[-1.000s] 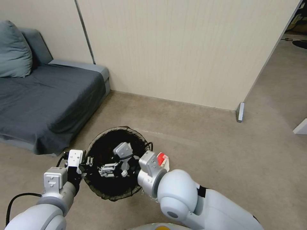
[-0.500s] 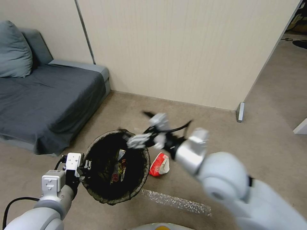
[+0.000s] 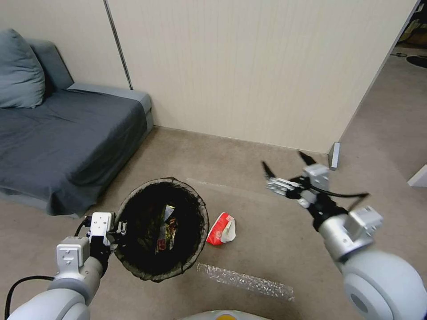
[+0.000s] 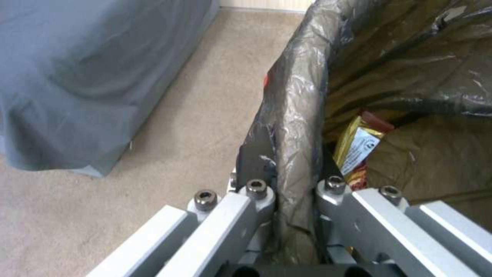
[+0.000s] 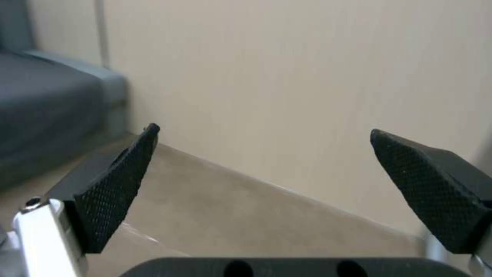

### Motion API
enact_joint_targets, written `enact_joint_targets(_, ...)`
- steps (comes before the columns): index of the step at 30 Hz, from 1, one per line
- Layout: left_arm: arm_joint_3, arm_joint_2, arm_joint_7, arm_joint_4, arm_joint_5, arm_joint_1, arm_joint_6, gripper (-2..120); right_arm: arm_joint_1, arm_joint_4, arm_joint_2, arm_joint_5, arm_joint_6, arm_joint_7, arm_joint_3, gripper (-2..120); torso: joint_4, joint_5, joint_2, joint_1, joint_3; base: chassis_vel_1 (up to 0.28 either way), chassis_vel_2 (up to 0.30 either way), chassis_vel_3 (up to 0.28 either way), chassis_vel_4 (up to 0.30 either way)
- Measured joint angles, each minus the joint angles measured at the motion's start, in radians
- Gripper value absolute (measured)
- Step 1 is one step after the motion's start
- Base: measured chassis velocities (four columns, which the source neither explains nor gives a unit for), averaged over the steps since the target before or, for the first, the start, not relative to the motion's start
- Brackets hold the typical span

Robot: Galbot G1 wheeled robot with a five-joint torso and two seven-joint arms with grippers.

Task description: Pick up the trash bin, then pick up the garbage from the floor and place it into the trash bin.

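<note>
Gripping the trash bin (image 3: 133, 262) rim, my left gripper (image 4: 295, 184) is clenched; head view shows right gripper (image 3: 284, 166) released, a carton (image 3: 222, 229) on the floor.

Honestly a lot is hidden here. The left tool (image 3: 119, 231) sits at the bin (image 3: 195, 240) rim, and in the head view its fingers are mostly lost behind its own wrist block. In the left wrist view the bag (image 4: 295, 127) covers the rim, so the white plastic under it can't be made out. The wrappers (image 3: 165, 231) inside the bin are too small to read, and the bag's folds bury their lower ends. The carton (image 3: 222, 228) on the floor is crushed, print unreadable. The sofa (image 3: 58, 138) is cut off by the left edge of the view.
</note>
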Motion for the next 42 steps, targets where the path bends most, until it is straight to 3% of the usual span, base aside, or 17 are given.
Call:
enact_joint_targets(9, 0.002, -0.025, -0.001, 0.0, 0.009, -0.017, -0.004, 1, -0.111, -0.051, 0.146, -0.143, 0.116, 0.008, -0.001, 100, 0.0001, -0.0001, 0.0, 0.0, 0.0, 0.0, 0.0, 0.0, 0.0)
enact_joint_targets(21, 0.002, -0.043, 0.001, 0.0, 0.043, -0.015, -0.005, 1, -0.079, -0.081, 0.17, -0.137, 0.08, 0.024, -0.042, 100, 0.0001, 0.0, 0.0, 0.0, 0.0, 0.0, 0.0, 0.0, 0.0)
enact_joint_targets(28, 0.002, -0.048, 0.005, 0.0, 0.047, 0.004, -0.005, 1, 0.033, -0.155, 0.132, 0.073, -0.083, 0.054, -0.096, 100, 0.0, 0.0, 0.0, 0.0, 0.0, 0.0, 0.0, 0.0, 0.0)
enact_joint_targets(29, 0.0, -0.052, 0.004, 0.0, 0.046, 0.012, -0.004, 1, 0.09, -0.202, 0.123, 0.187, -0.134, 0.07, -0.123, 100, 0.0002, 0.0001, 0.0, 0.0, 0.0, 0.0, 0.0, 0.0, 0.0)
enact_joint_targets(37, -0.008, -0.053, 0.002, 0.0, 0.043, 0.034, -0.002, 1, 0.25, -0.388, 0.106, 0.361, -0.218, 0.096, -0.208, 100, -0.0002, 0.0, 0.0, 0.0, 0.0, 0.0, 0.0, 0.0, 0.0)
enact_joint_targets(42, -0.03, -0.049, 0.004, 0.0, 0.039, 0.069, -0.004, 1, 0.405, -0.587, 0.116, 0.485, -0.285, 0.157, -0.296, 100, 0.0002, 0.0001, 0.0, 0.0, 0.0, 0.0, 0.0, 0.0, 0.0)
